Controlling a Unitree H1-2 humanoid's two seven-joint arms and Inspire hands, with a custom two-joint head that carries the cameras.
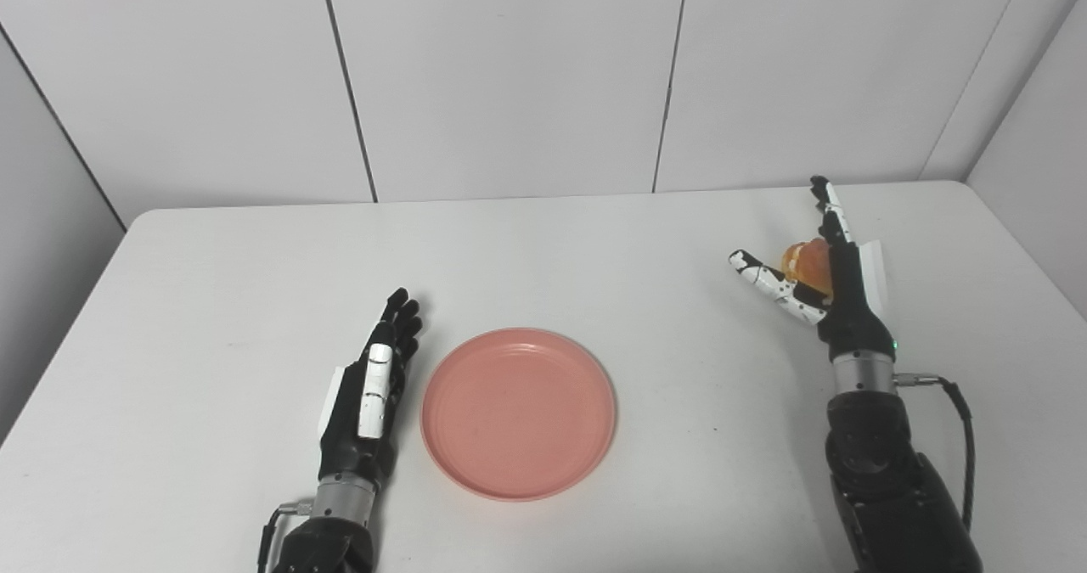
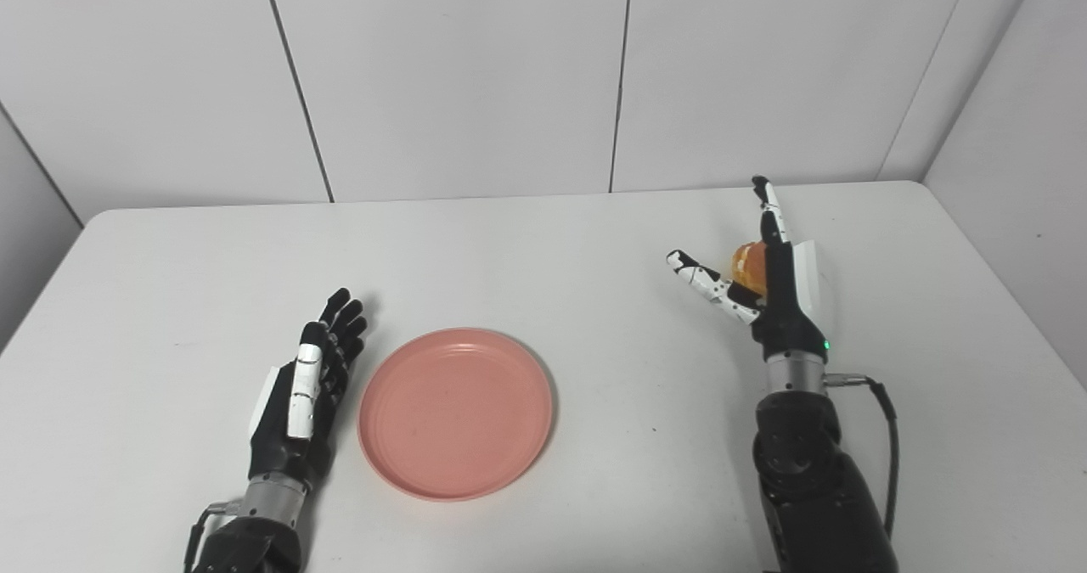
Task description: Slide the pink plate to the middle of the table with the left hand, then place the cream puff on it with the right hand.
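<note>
I've got the left hand (image 1: 369, 395) resting edge-on w/ fingers straight and together, holding nothing, just beside the pink plate (image 1: 518, 412). Can't tell if it touches the rim. I judge that flat blade pose suits pushing, and the plate looks about mid-table, so the slide seems done.

The right hand (image 1: 828, 289) is spread wide, thumb out, empty. The cream puff (image 1: 805, 263) sits inside that span, btwn thumb and fingers, not yet gripped; the plate is well apart to its left.

Plate: smooth, matte, shallow, round w/ low lip. Puff: small, rounded, glossy orange-tan, prob soft, so I'd close gently. Table (image 1: 594, 250) is plain white, smooth.
</note>
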